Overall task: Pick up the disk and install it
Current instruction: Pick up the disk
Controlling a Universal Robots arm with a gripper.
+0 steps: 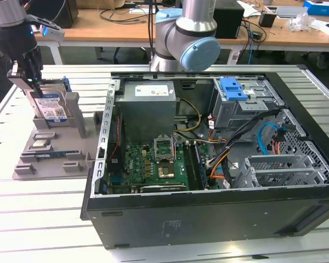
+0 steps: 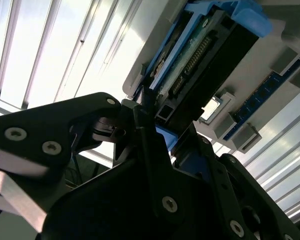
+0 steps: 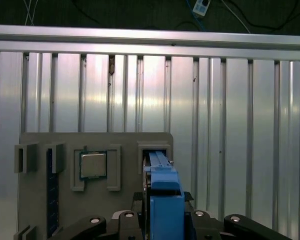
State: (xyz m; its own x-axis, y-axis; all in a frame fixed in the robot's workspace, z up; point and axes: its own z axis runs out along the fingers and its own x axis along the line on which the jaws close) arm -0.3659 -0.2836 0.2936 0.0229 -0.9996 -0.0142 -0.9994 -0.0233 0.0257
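Well off to the exterior view's left, my claw [image 1: 32,86] reaches down onto the disk [image 1: 50,108], which stands on edge in a slot of a grey holder [image 1: 71,109] on the ribbed metal tabletop [image 1: 38,219]. In both wrist views my black fingers [image 2: 146,107] sit on either side of the drive's blue-framed end [image 3: 162,185], pressed against it, so the claw [image 3: 166,212] is pinching the disk [image 2: 205,50] while it is still seated in the holder [image 3: 35,210]. A processor chip [image 3: 93,165] lies flat in a neighbouring pocket of the same holder, beside a dark memory stick [image 3: 52,190]. Just beside the holder, toward the exterior view's right, an open computer case [image 1: 208,219] lies on its side with its green board exposed. A blue caddy clip [image 1: 233,87] sits atop the grey drive cage [image 1: 247,109] inside the case, well apart from the disk.
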